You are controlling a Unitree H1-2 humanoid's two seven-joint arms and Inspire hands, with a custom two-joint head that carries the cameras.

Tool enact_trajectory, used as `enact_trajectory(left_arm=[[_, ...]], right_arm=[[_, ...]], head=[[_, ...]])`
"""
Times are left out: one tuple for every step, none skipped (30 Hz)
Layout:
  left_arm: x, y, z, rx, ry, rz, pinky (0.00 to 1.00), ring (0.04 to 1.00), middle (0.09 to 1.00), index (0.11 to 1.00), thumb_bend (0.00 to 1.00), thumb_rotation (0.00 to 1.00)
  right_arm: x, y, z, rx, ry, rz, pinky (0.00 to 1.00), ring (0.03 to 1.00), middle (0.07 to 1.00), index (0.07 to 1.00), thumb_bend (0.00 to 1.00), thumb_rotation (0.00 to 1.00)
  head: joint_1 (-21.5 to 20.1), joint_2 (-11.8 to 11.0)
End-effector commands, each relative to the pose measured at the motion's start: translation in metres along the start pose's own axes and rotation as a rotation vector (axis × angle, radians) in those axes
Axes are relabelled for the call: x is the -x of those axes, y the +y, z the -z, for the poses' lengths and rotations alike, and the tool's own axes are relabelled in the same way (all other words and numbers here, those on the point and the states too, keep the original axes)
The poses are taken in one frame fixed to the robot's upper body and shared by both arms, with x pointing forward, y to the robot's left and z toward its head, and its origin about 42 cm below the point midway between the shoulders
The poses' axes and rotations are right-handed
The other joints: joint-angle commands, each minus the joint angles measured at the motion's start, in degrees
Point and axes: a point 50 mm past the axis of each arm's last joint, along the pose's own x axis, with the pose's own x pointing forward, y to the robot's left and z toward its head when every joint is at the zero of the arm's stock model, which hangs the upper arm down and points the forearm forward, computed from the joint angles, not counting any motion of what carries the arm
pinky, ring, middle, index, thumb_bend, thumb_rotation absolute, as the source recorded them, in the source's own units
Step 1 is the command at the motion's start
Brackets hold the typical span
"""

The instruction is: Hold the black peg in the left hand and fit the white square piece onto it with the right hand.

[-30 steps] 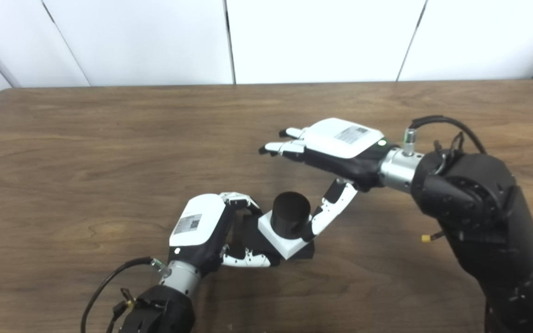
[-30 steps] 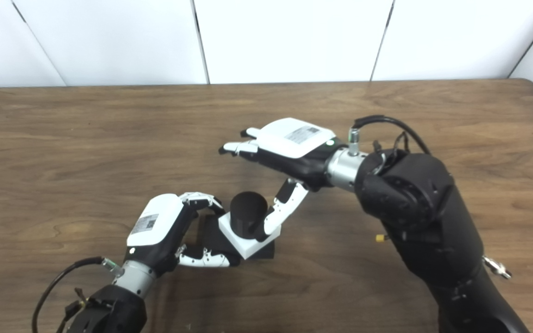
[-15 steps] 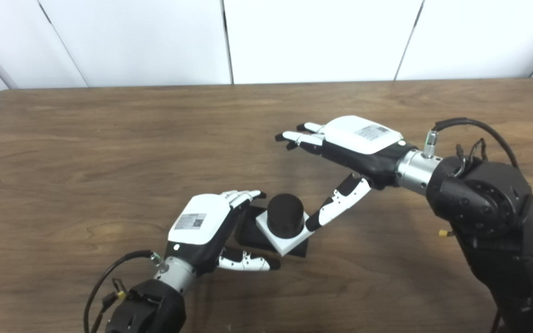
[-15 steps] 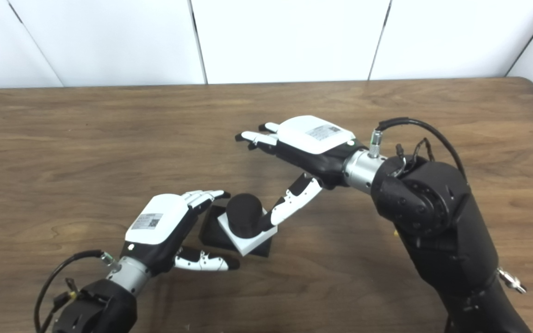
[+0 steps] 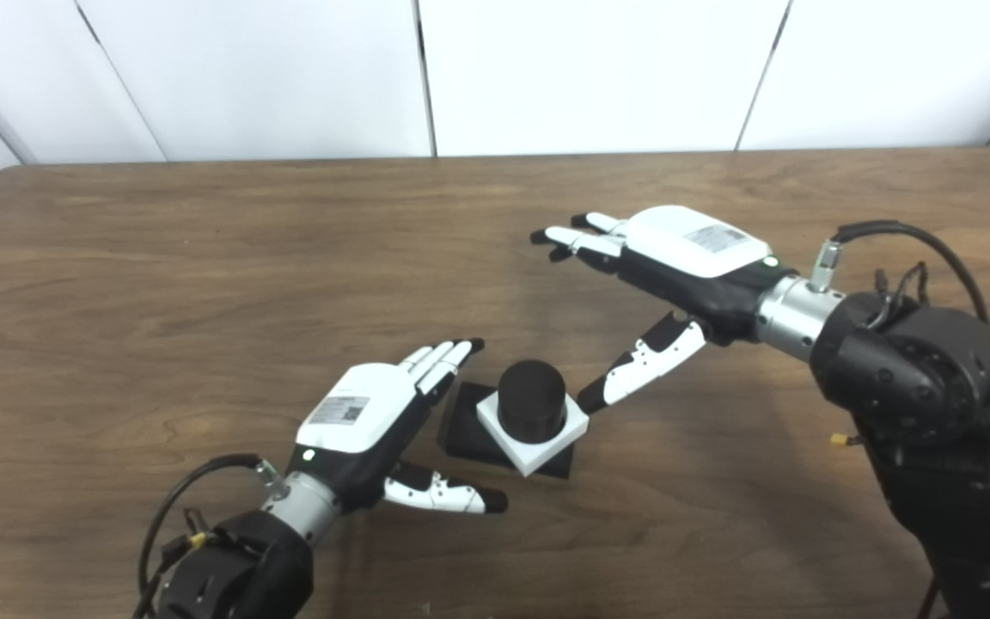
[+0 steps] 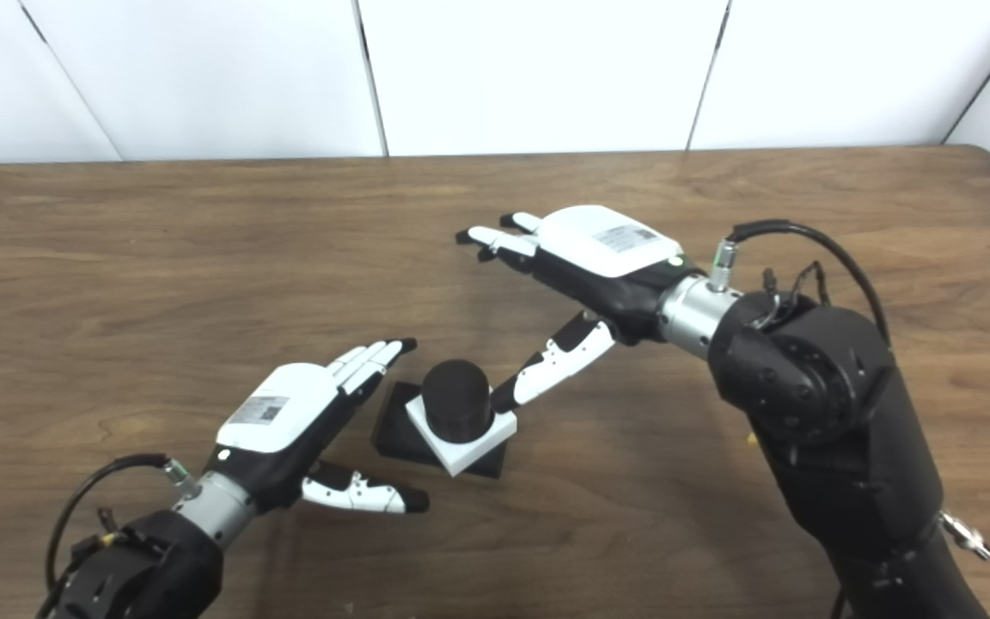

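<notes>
- While the white square piece (image 5: 533, 421) sat seated around the black peg (image 5: 532, 401) just below the frame's centre, the peg's flat black base (image 5: 467, 427) rested on the tabletop (image 5: 203, 258), so the fit looked done.
- The left hand (image 5: 375, 421), lower left of centre, was spread flat and held nothing; its fingertips (image 5: 452, 351) hung just beside the base, apart from it.
- The right hand (image 5: 675, 258), right of centre, was likewise splayed and empty, its thumb (image 5: 641, 368) pointing down toward the piece, close to one corner; contact could not be told.
- The step in hand seemed to be letting go; doing it well would mean drawing each hand straight away from the assembly, thumbs clear of the white corners, so nothing tipped or slid.
</notes>
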Motion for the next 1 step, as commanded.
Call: enact_trajectory(left_arm=[[0.004,0.0074,0.0101,0.04,0.029,-0.061,0.9,0.94,0.965,1.0,1.0,0.62]], right_arm=[[0.01,-0.0121,0.0014,-0.018,0.003,0.085,0.96,1.0,0.909,0.991,0.92,0.69]], head=[[0.05,0.03]])
